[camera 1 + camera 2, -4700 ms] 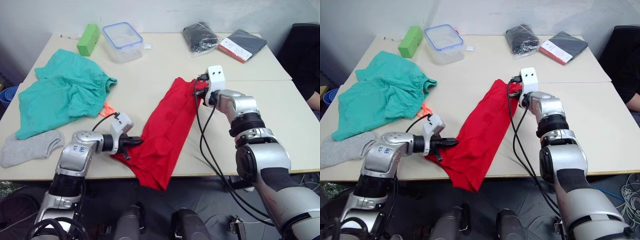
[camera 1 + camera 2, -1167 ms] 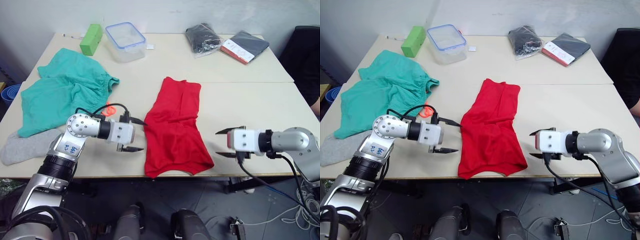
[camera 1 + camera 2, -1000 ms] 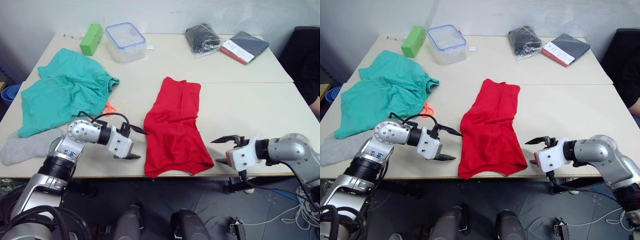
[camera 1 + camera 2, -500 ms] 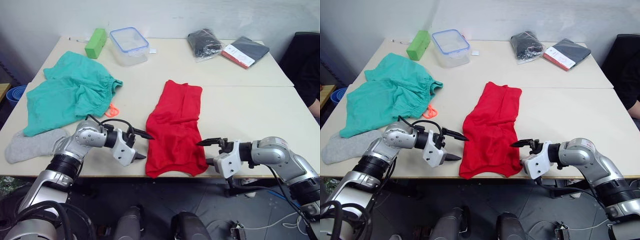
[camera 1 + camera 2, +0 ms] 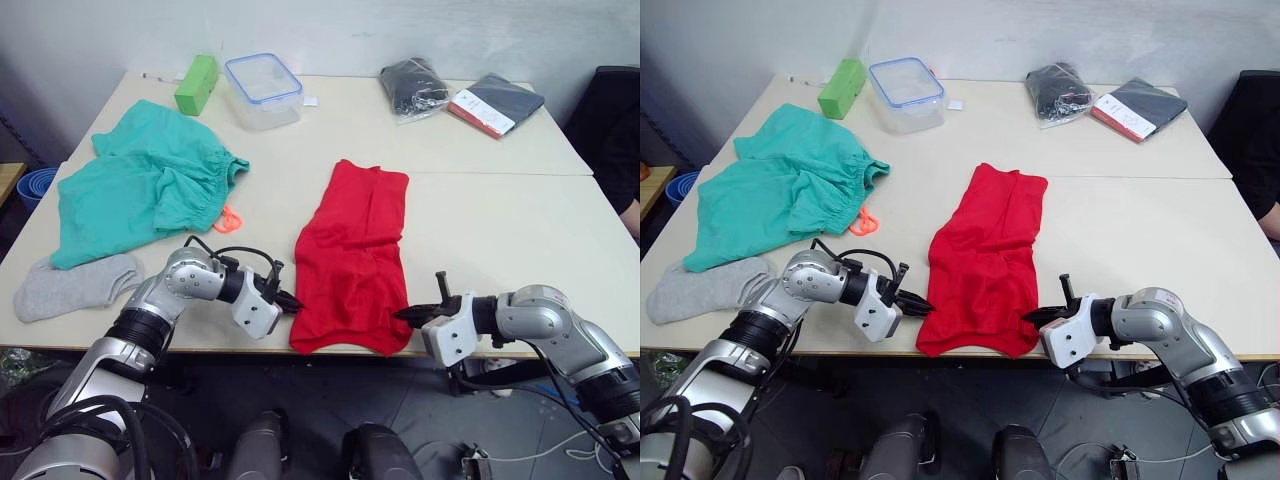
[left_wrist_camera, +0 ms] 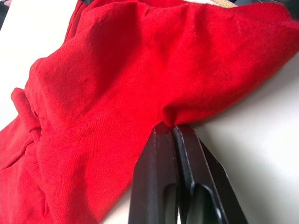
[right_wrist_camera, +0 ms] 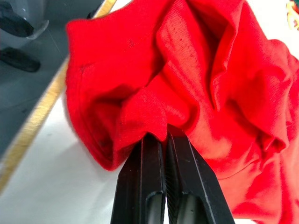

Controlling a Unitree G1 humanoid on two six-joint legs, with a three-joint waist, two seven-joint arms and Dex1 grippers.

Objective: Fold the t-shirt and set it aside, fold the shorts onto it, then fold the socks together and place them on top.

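Left eye view first: both arms have closed in on the near end of the t-shirt, and that is the big change. Half a second ago the 2 grippers hung spread on either side of the red cloth; now the left gripper is pinching the near-left corner and the right gripper the near-right corner. The wrist views confirm it: the left fingers are pressed together on a puckered ridge of fabric, and the right fingers squeeze a bunched fold by the hem.

That reads as the grasp for the next fold. The shirt already lies as a long narrow strip running from near to far down the middle of the table, so carrying the near end toward the far end would halve it.

The red cotton looks soft and matte, fine knit, creasing easily and sagging over the near table edge. To the far left the shorts lie rumpled, teal-green with a gathered waistband and an orange drawstring poking out. The socks rest flat at the near left, pale grey knit, well apart from the shirt. Shorts and socks are untouched; their steps remain.
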